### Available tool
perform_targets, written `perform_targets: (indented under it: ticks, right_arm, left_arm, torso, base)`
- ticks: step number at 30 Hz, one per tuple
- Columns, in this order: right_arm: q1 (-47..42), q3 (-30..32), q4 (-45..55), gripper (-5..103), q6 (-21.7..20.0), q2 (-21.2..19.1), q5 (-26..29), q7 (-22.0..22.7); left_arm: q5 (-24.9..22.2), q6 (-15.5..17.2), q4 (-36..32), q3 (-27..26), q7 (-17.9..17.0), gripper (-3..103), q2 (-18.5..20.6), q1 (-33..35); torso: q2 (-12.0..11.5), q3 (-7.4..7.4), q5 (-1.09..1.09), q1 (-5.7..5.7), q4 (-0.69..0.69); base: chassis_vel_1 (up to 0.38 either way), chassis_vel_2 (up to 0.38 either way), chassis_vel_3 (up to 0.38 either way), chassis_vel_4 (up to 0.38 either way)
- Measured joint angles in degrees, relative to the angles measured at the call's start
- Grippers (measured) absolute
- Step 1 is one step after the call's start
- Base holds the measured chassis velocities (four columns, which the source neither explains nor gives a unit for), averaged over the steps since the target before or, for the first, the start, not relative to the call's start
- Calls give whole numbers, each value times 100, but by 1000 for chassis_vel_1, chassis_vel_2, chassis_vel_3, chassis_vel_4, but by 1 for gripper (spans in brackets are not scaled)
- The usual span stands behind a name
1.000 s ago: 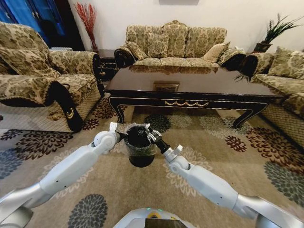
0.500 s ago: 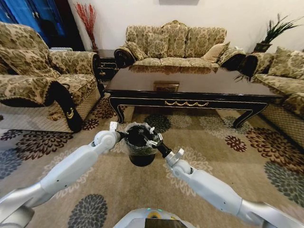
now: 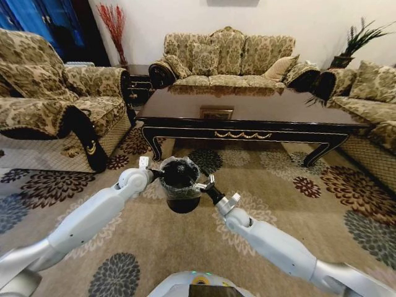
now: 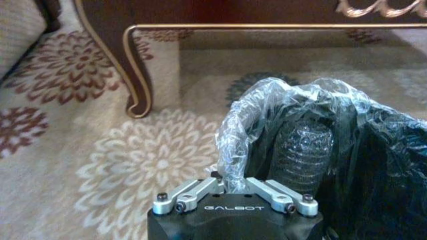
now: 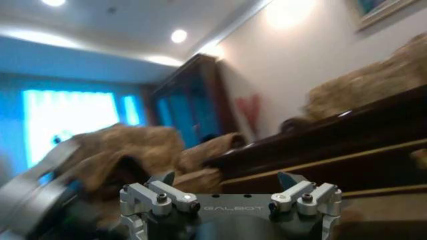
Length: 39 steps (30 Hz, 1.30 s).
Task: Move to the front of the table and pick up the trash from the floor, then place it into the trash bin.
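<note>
The trash bin (image 3: 180, 185) is held up by my left gripper over the flowered carpet (image 3: 278, 185) close in front of me, on the near side of the table (image 3: 247, 114), and from my head camera I see its black body with the clear liner (image 3: 185, 164) folded over the rim. My left gripper (image 3: 154, 174) is at the bin's left rim; my right gripper (image 3: 206, 183) is at its right rim, with its fingers spread and nothing between them. Sofas stand to the left, right and far side of the table, and a dark side cabinet (image 3: 139, 83) stands at the far left corner. Nothing lies between me and the bin.

On the left wrist camera, the left gripper (image 4: 231, 186) has its fingers pressed together on a fold of the liner (image 4: 267, 107) at the bin's rim (image 4: 373, 130). Inside the bin I see a ribbed clear bottle (image 4: 303, 155). Beyond it a curved table leg (image 4: 137, 75) with gold edging stands on the carpet. The gripper body reads "GALBOT".

On the right wrist camera, the right gripper (image 5: 227, 179) shows its two fingers wide apart and empty, pointing up towards the table's dark side (image 5: 347, 145), a sofa and the ceiling lights. "GALBOT" is printed here too.
</note>
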Motion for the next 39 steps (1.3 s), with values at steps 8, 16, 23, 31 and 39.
perform_targets:
  ticks: [8,16,23,31,39]
  right_arm:
    - [-501,1247,-26,100,-319,-136,-82,859]
    - [-1181,2116,107,100,-552,-145,-258,1756]
    - [-1555,2422,190,100,-673,-77,-500,2000]
    - [-1689,2573,242,100,-676,-94,-552,2009]
    - [-1808,2665,273,100,-661,-133,-550,1941]
  left_arm:
    - [775,-440,0,-717,167,4,-115,1287]
    - [1735,-1609,12,-1030,429,4,-369,2352]
    - [1725,-1917,229,-1195,381,4,-572,2657]
    - [1432,-1826,435,-1158,298,4,-592,2535]
    - [1496,-1807,404,-1136,276,20,-512,2529]
  torso:
    - [0,0,-3,0,1]
    - [0,-1,-1,-1,1]
    - [0,0,0,0,1]
    - [0,0,-1,0,0]
    - [0,0,-1,-1,-1]
  base:
    - [0,0,0,0]
    - [0,0,0,0]
    - [0,0,0,0]
    - [0,0,0,0]
    - [0,0,0,0]
